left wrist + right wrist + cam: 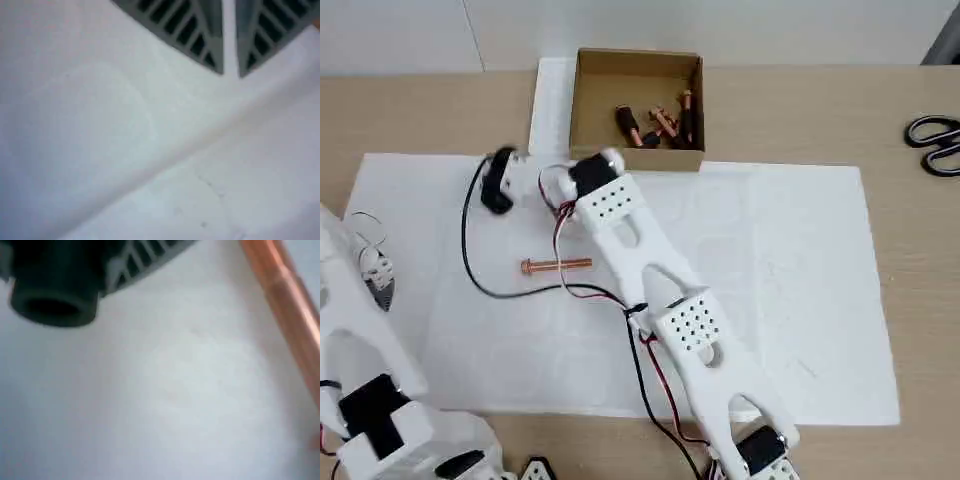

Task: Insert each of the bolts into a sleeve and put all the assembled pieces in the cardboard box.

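Right wrist view: the right gripper (95,275) pinched a black sleeve (52,297) near the bolt (280,300). High view: the bolt lay on white paper (770,280), with assembled pieces (660,125) in the cardboard box (588,110). The left gripper (231,67) was nearly closed and empty.

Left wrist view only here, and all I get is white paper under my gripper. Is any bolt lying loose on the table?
Observer: Yes, one bolt lies on the paper, outside the box.
Operator: Is there a sleeve for it?
Observer: The right gripper holds a black sleeve.
Operator: Anything in the box yet?
Observer: Several assembled pieces lie in it.
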`<state>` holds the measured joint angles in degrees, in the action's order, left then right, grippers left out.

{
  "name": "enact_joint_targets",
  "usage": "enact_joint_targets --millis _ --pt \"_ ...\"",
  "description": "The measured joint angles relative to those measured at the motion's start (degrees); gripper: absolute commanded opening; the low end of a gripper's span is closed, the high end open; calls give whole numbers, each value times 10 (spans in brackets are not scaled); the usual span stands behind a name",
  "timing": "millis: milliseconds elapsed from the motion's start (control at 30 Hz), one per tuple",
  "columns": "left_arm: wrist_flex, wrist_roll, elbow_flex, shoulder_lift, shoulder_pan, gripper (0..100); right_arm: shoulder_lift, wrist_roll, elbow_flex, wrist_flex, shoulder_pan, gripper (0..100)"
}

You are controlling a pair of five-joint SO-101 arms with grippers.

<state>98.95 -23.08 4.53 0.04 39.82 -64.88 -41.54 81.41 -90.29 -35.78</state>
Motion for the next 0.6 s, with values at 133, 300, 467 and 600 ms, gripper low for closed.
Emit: enact_joint_targets --millis 133,300,467,600 --pt "0 0 0 0 -15 6 1 58 76 -16 32 4" --pt "0 0 0 0 -75 6 12 150 119 -31 77 5" --pt "4 -72 -8 0 -141 6 59 269 119 -62 152 5" --pt "-10 -265 -68 -9 -207 7 88 355 119 -76 200 5"
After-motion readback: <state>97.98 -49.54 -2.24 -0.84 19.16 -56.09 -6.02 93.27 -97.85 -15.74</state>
